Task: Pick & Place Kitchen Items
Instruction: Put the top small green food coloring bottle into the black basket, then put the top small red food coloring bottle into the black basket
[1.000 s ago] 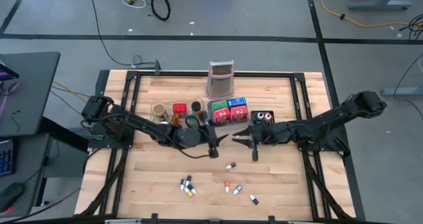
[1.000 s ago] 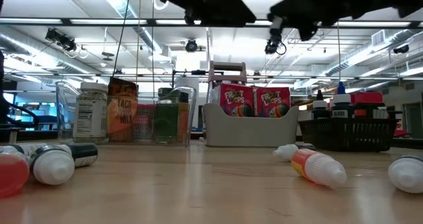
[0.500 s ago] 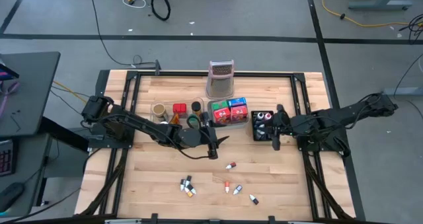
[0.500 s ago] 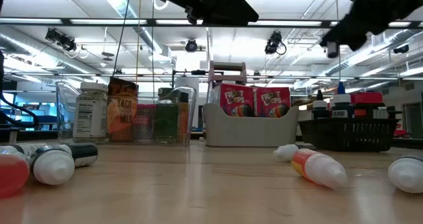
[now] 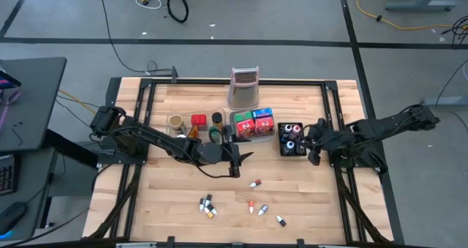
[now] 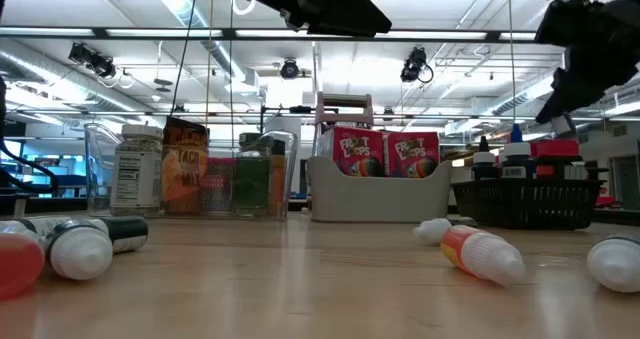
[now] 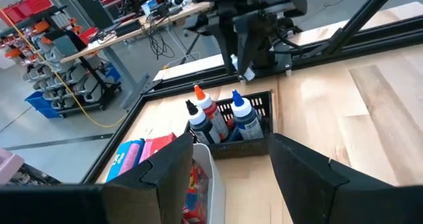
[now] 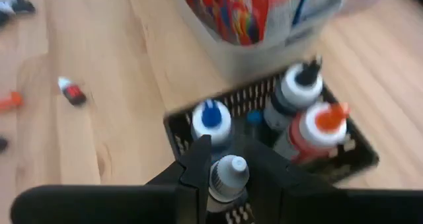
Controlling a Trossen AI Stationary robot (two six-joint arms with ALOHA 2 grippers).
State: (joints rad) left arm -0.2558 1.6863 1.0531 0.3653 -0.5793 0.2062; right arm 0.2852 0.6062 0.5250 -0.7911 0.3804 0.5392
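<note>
Two arms out over the table (image 5: 183,197), seen from above: left gripper (image 5: 235,164) parked mid-table just in front of the grey caddy (image 5: 234,131) of cereal boxes, right gripper (image 5: 313,154) just beside the black basket (image 5: 280,140) of upright bottles. Several loose bottles (image 5: 254,183) lying nearer the front edge, well apart from both, none sorted yet. Low view: right gripper up at top right, above the basket and clear of it; left arm only a dark mass overhead. Left wrist view: own fingers (image 7: 165,178) spread with nothing between, looking across at the basket and the other arm. Right wrist view: fingers (image 8: 198,164) pressed onto a small white-capped bottle (image 8: 228,174), hanging over the near corner of the basket next to a blue-capped one. Probably the drop-in step. Risks: coming down on the rim instead of inside, so bottle tips out; landing on a neighbour's nozzle and knocking the standing ones over; narrow pinch near the cap letting it swing or slip; letting go too high and bouncing it. Free slot looks tight, so needs lining up before release. Surface: pale wood planks in a black frame, flat, smooth enough for round bottles to roll. Room: grey floor with cables, tall grater (image 5: 244,87) at the back, clear bin (image 6: 100,169) of jars, lab ceiling lights and shelving behind
</note>
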